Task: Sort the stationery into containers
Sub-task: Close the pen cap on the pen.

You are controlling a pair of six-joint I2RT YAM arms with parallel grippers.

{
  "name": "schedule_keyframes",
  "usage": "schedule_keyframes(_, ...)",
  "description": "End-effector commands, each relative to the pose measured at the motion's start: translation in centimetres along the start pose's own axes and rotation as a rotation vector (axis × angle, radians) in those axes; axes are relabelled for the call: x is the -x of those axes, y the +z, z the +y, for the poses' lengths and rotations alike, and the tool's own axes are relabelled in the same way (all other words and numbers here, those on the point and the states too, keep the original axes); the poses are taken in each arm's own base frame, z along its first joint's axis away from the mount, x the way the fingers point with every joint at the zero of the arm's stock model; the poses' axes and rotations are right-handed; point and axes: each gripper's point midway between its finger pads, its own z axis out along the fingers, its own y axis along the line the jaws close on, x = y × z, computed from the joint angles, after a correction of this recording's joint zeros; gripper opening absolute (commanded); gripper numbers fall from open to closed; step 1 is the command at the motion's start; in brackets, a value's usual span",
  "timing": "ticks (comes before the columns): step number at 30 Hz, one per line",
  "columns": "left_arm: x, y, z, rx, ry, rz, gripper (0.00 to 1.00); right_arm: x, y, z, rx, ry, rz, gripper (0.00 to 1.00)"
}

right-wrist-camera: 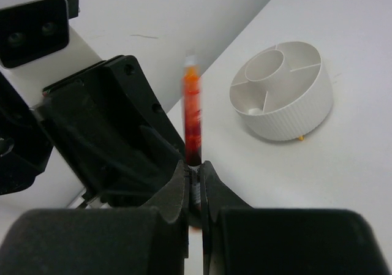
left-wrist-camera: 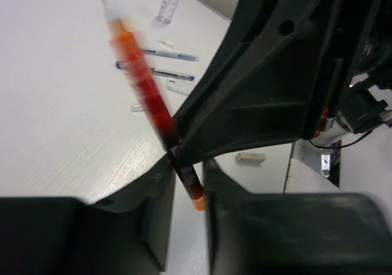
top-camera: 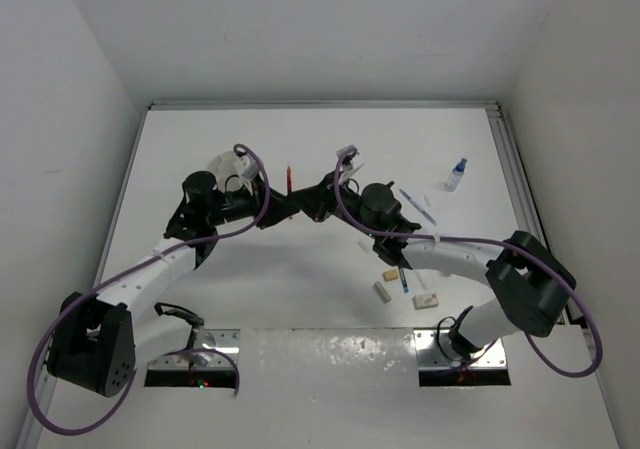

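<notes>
Right gripper (right-wrist-camera: pixel 195 168) clamped red-orange pen (right-wrist-camera: pixel 192 113); left gripper (left-wrist-camera: pixel 187 165) narrow around it, grip unclear. Tub (right-wrist-camera: pixel 300 120) was near-empty; blue pens (top-camera: pixel 418 205), erasers (top-camera: pixel 383 290), bottle (top-camera: pixel 456 175) unsorted.

White table (top-camera: pixel 300 269) carries the ribbed tub (top-camera: pixel 222 161) left of centre — bottle (top-camera: pixel 456 174), blue pens (top-camera: pixel 420 207) and erasers (top-camera: pixel 383 290) scattered right.

No words or numbers can be read anywhere. The little bottle (left-wrist-camera: pixel 167 4) has marks too blurry to read. The blue pens (left-wrist-camera: pixel 174 56) just below it show no clear print.
</notes>
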Motion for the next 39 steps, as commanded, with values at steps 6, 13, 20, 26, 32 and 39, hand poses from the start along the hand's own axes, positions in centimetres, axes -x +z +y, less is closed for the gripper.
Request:
schedule_keyframes(6, 1.4, -0.2, 0.9, 0.058, 0.028, -0.038, 0.00, 0.6, 0.2, 1.3, 0.057, 0.008, -0.033, 0.00)
schedule_keyframes(13, 0.4, -0.8, 2.8, 0.157, 0.086, 0.035, 0.00, 0.4, -1.2, 0.0, 0.025, 0.001, -0.018, 0.35)
schedule_keyframes(20, -0.7, -4.0, 7.8, 0.425, 0.149, 0.140, 0.00, 0.5, -7.1, -4.6, -0.180, -0.152, 0.171, 0.69)
schedule_keyframes(26, -3.8, -6.6, 9.3, 0.539, 0.103, 0.284, 0.00, -1.9, -14.4, -10.9, -0.480, -0.253, 0.524, 0.76)
schedule_keyframes(32, -3.9, -7.4, 8.3, 0.546, 0.111, 0.262, 0.00, -4.2, -16.4, -15.7, -0.676, -0.192, 0.848, 0.43)
schedule_keyframes(39, -4.2, -8.1, 8.4, 0.584, 0.113, 0.238, 0.00, -7.6, -15.1, -17.7, -0.636, -0.220, 1.136, 0.32)
